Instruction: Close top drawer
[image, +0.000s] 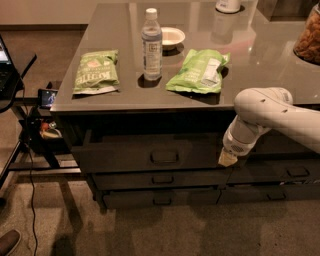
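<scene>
The wide dark-grey top drawer (125, 155) sticks out a little from under the shiny grey table (260, 55). Our white gripper (227, 159) is at the drawer's right end. We cannot tell if it is open or closed. We should push straight in, slowly.

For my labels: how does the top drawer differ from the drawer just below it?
The dark-grey top drawer is tall-fronted and pulled out; the dark shallow drawer below is low and shut. Both have small central handles. The gripper is at the top drawer's right edge.
</scene>
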